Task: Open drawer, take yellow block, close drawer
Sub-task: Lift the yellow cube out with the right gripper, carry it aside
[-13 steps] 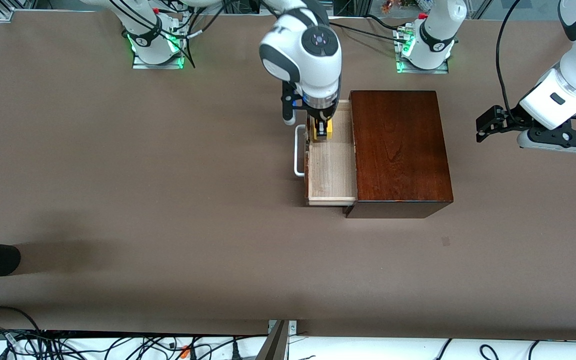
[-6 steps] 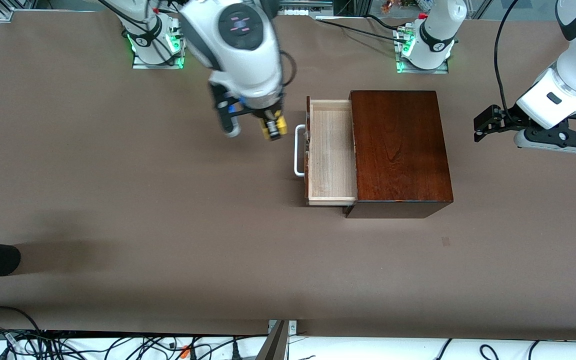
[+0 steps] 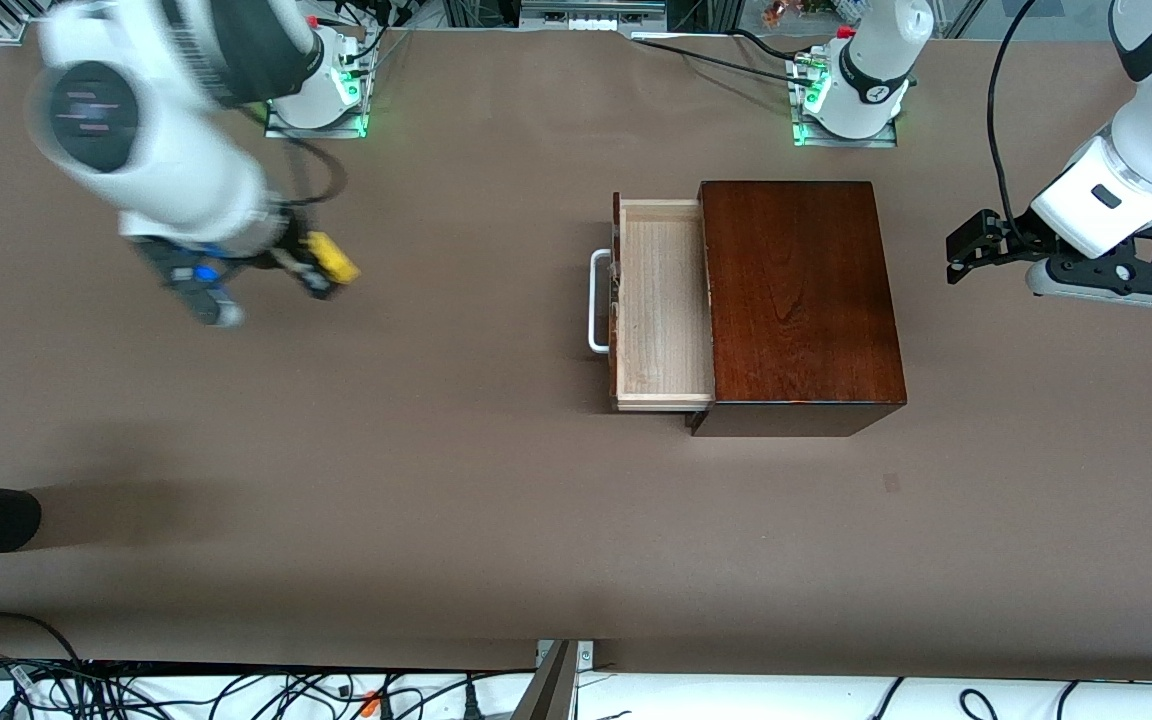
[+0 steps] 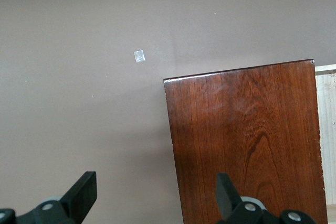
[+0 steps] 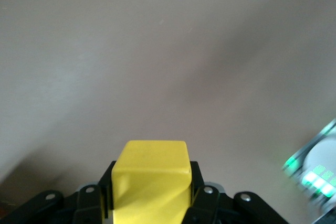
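The drawer (image 3: 664,305) is found pulled out of the dark reddish-brown wooden box (image 3: 798,300), its front panel and white loop handle (image 3: 597,302) facing the right arm's end of the table. Its long axis runs from the robots' bases toward the front camera, and its pale wood floor is seen bare.

The yellow block (image 3: 332,259) is clamped between the closed fingers of the right gripper (image 3: 314,272), held in the air over bare table toward the right arm's end, well apart from the drawer. It appears tilted, though motion blur leaves its exact attitude uncertain.

The left gripper (image 3: 966,252) waits over the table beside the box, fingers spread wide with nothing between them.

The table (image 3: 436,450) is covered in plain brown matting. Cables are seen along its front edge.
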`<state>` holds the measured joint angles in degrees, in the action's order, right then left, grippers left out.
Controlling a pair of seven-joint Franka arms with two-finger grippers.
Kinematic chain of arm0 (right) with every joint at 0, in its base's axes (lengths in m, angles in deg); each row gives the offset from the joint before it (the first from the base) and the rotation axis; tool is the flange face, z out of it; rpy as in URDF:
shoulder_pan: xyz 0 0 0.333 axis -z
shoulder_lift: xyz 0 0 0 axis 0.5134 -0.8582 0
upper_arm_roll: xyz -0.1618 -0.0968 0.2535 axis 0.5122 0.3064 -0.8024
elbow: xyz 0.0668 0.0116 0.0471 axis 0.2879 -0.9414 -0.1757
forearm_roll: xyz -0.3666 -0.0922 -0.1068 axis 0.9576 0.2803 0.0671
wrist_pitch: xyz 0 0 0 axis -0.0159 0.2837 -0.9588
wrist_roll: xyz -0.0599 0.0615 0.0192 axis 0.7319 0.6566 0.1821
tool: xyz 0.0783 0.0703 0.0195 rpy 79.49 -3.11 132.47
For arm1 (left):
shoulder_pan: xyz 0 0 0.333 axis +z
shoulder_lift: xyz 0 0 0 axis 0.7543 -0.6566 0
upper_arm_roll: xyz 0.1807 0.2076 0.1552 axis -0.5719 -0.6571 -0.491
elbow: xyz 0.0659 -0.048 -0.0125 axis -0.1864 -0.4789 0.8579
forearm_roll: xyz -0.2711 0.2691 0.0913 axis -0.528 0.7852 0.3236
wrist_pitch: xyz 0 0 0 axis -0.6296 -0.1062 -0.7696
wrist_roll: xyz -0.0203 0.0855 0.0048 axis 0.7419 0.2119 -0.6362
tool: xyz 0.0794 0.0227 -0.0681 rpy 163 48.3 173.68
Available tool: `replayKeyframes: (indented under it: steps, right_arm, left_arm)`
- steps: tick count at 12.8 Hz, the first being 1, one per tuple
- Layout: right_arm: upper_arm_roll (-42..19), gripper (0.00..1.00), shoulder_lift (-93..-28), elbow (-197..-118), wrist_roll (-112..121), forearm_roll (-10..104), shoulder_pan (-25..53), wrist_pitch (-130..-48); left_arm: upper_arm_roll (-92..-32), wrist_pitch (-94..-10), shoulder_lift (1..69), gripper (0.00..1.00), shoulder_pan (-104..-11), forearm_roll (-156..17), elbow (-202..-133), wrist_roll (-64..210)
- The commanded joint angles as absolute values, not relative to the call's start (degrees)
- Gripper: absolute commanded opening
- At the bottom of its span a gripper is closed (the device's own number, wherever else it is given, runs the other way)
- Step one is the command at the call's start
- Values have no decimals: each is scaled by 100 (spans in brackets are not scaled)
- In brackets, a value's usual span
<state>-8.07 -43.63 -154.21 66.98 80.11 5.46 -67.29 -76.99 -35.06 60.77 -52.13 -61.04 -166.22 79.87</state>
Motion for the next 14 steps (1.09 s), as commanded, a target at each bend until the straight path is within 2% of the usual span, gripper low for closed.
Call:
replayKeyframes:
  steps: [1, 4, 7, 9, 14]
  right_arm:
    - [-20, 0, -3411, -16938, 4867, 7977, 479, -7309]
    - [1124, 0, -3436, -17546, 2632, 8021, 479, -7958]
    - [1714, 0, -3515, -18398, 1513, 8294, 479, -9178]
    - [2083, 0, -3882, -18681, 522, 8302, 487, -9917]
    - [2261, 0, -5174, -18717, -914, 8171, 900, -11087]
  left_arm:
    - [-7674, -3556, 6094, 100, -5221, -6026, -16646, 7929]
    - [-7674, -3556, 6094, 100, -5221, -6026, -16646, 7929]
    - [-7674, -3556, 6094, 100, -5221, -6026, -16646, 7937]
    - [-7674, -3548, 6094, 100, -5221, -6026, -16646, 7937]
    - [-7674, -3539, 6112, 100, -5213, -6026, -16637, 7937]
